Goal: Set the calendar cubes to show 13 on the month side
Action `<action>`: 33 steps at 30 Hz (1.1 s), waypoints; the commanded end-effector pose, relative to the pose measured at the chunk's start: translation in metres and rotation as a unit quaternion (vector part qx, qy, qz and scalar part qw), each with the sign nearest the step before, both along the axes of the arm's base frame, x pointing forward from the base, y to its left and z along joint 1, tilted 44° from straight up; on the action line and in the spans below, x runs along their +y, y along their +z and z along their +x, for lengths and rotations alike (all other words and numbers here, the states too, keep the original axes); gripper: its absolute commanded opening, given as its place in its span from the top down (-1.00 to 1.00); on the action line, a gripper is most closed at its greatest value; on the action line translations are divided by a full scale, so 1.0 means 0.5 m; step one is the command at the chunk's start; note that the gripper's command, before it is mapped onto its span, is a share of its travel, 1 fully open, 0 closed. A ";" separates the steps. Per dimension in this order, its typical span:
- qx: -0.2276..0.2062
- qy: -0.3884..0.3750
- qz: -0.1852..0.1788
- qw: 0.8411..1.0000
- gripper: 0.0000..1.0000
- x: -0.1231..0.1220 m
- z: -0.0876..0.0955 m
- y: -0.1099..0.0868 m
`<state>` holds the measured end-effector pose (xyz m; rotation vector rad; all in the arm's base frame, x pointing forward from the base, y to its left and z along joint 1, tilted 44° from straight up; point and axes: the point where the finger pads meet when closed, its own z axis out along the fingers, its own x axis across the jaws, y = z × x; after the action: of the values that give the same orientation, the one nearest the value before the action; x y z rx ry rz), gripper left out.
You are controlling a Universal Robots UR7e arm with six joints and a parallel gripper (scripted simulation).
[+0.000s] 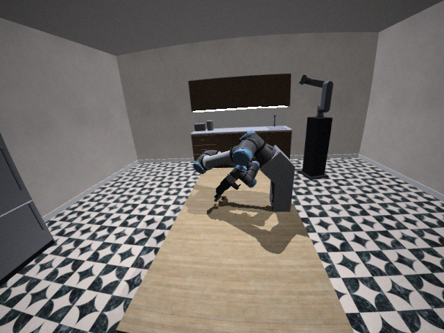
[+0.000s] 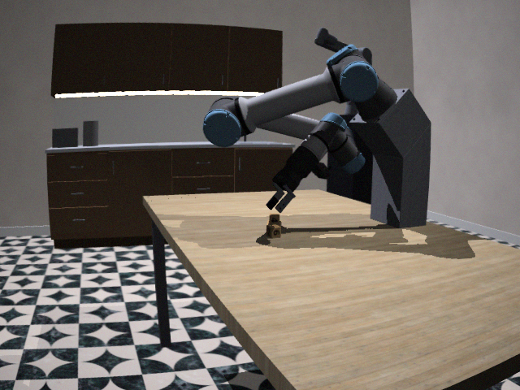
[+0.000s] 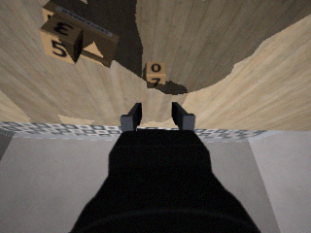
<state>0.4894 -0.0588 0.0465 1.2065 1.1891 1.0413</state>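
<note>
A wooden calendar tray [image 3: 104,50] [image 1: 223,201] lies on the table, at the upper left of the wrist view. One cube [image 3: 62,41] [image 2: 275,218] stands in it and shows an upside-down 3 and a 5. A second cube [image 3: 155,75] [image 1: 217,205] [image 2: 273,230] stands loose on the table beside the tray and shows 0 and 7. My gripper [image 3: 156,109] [image 2: 279,203] [image 1: 217,196] is open and empty. It hangs tilted a little above the loose cube, which shows just beyond the fingertips. The month's name on the tray is too small to read.
The grey robot base [image 1: 281,179] [image 2: 399,167] stands on the wooden table [image 1: 229,279] to the right of the tray. The table's left edge [image 2: 184,268] is near the cubes. A kitchen counter [image 2: 126,184] and a second arm on a black pedestal [image 1: 316,143] stand far off.
</note>
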 end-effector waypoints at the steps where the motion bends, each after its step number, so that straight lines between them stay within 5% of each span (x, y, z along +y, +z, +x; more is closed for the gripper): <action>1: -0.001 0.000 0.000 1.000 -0.80 0.000 0.000 0.001; 33: -0.001 0.000 0.000 1.000 -0.80 -0.007 0.034 -0.035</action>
<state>0.5024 -0.0616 0.0328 1.2059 1.1889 1.0415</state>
